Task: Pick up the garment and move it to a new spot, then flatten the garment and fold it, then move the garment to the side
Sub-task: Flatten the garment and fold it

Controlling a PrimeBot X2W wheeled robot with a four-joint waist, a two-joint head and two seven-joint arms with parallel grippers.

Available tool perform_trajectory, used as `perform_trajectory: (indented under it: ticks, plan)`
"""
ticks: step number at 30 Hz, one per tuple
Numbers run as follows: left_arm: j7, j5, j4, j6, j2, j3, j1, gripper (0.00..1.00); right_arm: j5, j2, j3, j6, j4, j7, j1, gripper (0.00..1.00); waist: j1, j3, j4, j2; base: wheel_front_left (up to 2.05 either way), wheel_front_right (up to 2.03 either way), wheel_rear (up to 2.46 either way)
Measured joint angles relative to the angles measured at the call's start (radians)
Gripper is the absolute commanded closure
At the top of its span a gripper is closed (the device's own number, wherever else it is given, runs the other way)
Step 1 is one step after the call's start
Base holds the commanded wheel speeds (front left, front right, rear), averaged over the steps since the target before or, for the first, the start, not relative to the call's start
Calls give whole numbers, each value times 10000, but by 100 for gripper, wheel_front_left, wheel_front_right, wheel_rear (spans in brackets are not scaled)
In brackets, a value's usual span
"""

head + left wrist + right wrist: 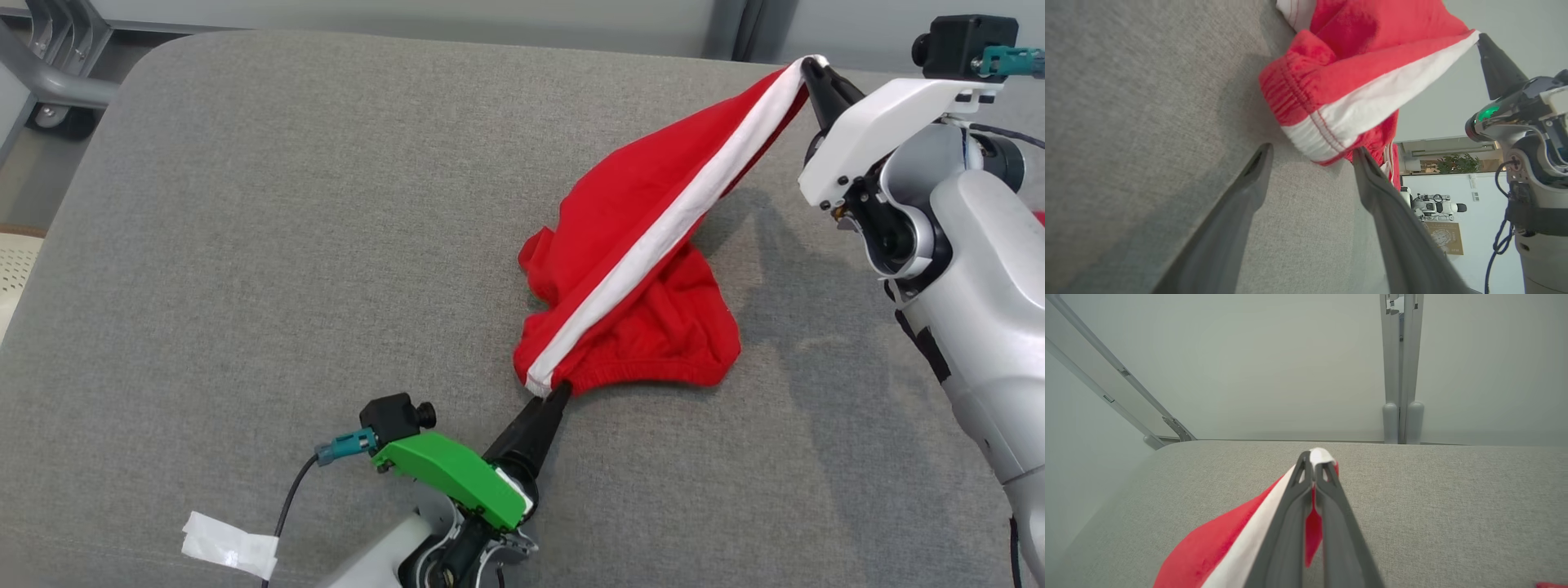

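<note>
Our right hand (810, 72) pinched the garment (637, 212) at its far-right end; its near corner lay just inside our spread left hand (558, 394).

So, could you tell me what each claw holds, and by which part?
The right claw pinches the end of the shorts' white stripe; the left claw is open at the waistband, holding nothing.
</note>
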State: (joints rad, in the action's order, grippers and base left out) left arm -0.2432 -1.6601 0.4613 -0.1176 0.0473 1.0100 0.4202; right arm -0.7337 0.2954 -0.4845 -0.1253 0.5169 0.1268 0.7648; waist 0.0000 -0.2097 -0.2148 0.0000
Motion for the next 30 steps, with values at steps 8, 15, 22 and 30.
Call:
perform_trajectory:
  ticks: [8,15,22,30]
  plan:
    - [-52,-441,-167,-23,0,-362,0,0,42,203,146,0,171,-77,42,100,0,15,-3,0,0,0,0]
    - [-54,-872,-629,-23,-2,-395,0,0,42,167,146,0,190,-90,42,100,0,43,41,0,0,0,0]
    - [-54,-1020,-1009,-25,2,-407,0,0,42,165,146,0,222,-121,43,100,0,83,112,0,0,0,0]
    - [-54,-1229,-1406,-25,4,-316,0,69,42,159,146,0,257,-136,42,100,0,133,154,0,0,0,0]
